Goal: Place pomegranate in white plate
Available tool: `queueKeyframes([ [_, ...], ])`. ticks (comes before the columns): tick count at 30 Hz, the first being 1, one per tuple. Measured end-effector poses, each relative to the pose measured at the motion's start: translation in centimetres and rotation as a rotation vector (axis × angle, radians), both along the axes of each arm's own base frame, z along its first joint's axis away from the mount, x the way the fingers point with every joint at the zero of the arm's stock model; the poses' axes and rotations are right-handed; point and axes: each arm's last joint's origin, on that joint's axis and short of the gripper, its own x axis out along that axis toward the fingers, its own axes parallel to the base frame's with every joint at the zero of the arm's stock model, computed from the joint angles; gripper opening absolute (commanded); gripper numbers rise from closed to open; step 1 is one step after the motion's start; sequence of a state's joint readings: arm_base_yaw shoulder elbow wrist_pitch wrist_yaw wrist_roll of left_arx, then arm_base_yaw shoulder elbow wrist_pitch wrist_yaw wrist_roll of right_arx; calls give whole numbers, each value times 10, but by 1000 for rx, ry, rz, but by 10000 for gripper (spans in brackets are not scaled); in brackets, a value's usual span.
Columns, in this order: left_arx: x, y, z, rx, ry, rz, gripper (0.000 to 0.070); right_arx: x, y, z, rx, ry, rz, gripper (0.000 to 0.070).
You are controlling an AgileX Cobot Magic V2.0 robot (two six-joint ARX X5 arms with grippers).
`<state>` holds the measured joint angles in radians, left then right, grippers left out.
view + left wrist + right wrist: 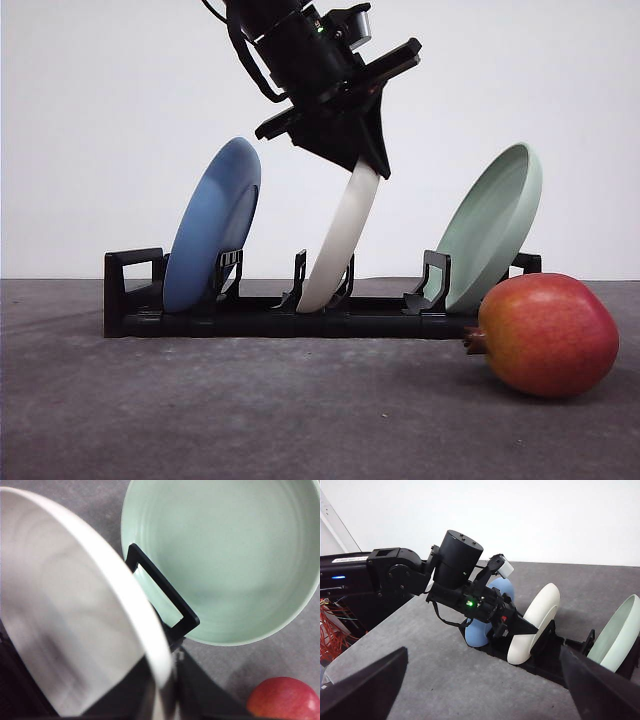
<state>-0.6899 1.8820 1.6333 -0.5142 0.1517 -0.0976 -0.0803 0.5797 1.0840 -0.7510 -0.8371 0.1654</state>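
1. Front view: left gripper clamped on the top rim of the white plate, still seated on edge in the middle slot of the black rack, leaning right.
2. Right gripper hanging back, fingers spread wide, holding nothing.
3. Blue plate left of the white plate, green plate right of it.
4. Pomegranate on the table, in front of the rack's right end, on its side, crown nub pointing left toward the rack, long axis roughly level.
5. Risk, probably: rim slipping out of the pinch, or the plate catching the rack post or clipping the green plate on a crooked lift.
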Motion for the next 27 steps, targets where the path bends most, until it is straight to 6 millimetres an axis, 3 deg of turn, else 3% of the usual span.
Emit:
queueKeyframes([
  [11, 0, 0, 1, -19, 22, 27, 0, 0, 0, 0, 0, 1, 0, 619],
  [15, -3, 2, 12, -46, 20, 45, 0, 0, 0, 0, 0, 1, 0, 620],
  [18, -11, 9, 35, -103, -2, 66, 0, 0, 0, 0, 0, 0, 0, 619],
  [21, -27, 21, 71, -187, -45, 85, 0, 0, 0, 0, 0, 0, 0, 619],
  [27, -87, 54, 138, -285, -107, 52, 0, 0, 0, 0, 0, 1, 0, 619],
])
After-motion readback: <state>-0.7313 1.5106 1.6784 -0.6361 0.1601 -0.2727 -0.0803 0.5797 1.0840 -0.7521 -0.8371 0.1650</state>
